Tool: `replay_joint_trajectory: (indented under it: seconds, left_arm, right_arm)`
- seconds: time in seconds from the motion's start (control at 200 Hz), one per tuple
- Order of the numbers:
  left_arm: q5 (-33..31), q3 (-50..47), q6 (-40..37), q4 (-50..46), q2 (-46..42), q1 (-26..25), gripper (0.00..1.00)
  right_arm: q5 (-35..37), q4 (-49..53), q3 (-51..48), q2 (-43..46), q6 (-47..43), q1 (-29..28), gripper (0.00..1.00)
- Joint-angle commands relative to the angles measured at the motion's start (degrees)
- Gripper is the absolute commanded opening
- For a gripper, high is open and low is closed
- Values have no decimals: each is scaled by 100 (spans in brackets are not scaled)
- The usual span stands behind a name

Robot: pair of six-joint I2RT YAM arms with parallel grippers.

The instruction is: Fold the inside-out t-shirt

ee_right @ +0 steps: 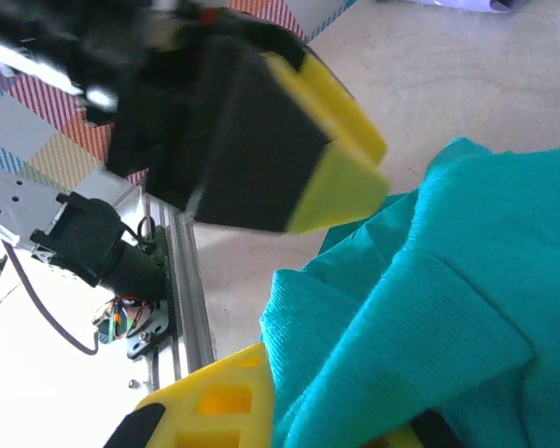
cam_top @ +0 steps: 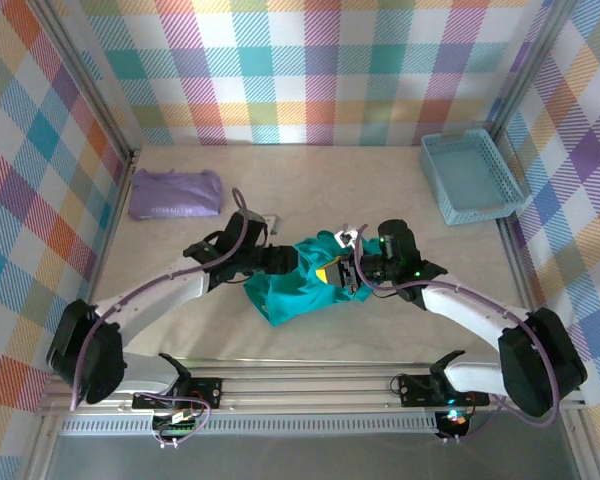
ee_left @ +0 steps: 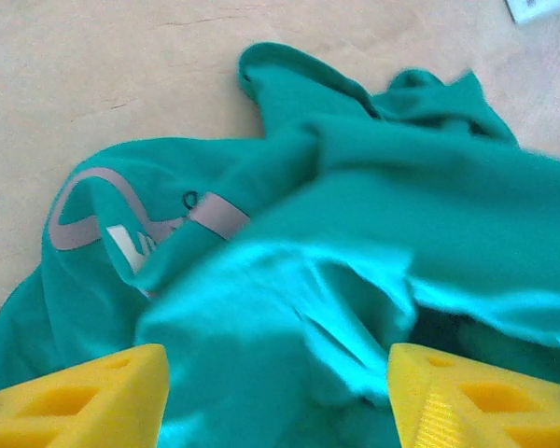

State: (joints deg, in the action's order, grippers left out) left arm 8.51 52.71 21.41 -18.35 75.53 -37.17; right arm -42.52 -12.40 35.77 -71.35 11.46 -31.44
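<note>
One teal inside-out t-shirt (cam_top: 300, 285), one folded lavender garment (cam_top: 175, 193) and one light blue basket (cam_top: 472, 178) lie on the counter (cam_top: 330, 190), the garment far left and the basket far right, both well apart from the shirt. The shirt is crumpled mid-counter between my two arms, its long axis running near-left to far-right, its grey-taped collar (ee_left: 93, 201) showing. My left jaws stand wide with loose cloth between the yellow fingers (ee_left: 75, 401); my right jaws are pinched on a fold near the shirt's middle.
</note>
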Motion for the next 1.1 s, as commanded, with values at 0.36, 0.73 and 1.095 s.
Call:
replay_joint_trajectory:
  seconds: [0.36, 0.73, 1.095]
  left_arm:
    - [772, 365, -271, 704, 1035, -361, 59]
    - [852, 758, -145, 1151, 1792, -346, 32]
    - [3234, -304, 631, 2482, 293, 597, 0]
  right_arm:
    - [-44, -15, -27, 137, -140, 103, 0]
    - [88, 165, -109, 211, -261, 145, 0]
    - [1344, 1257, 44, 831, -559, 314, 0]
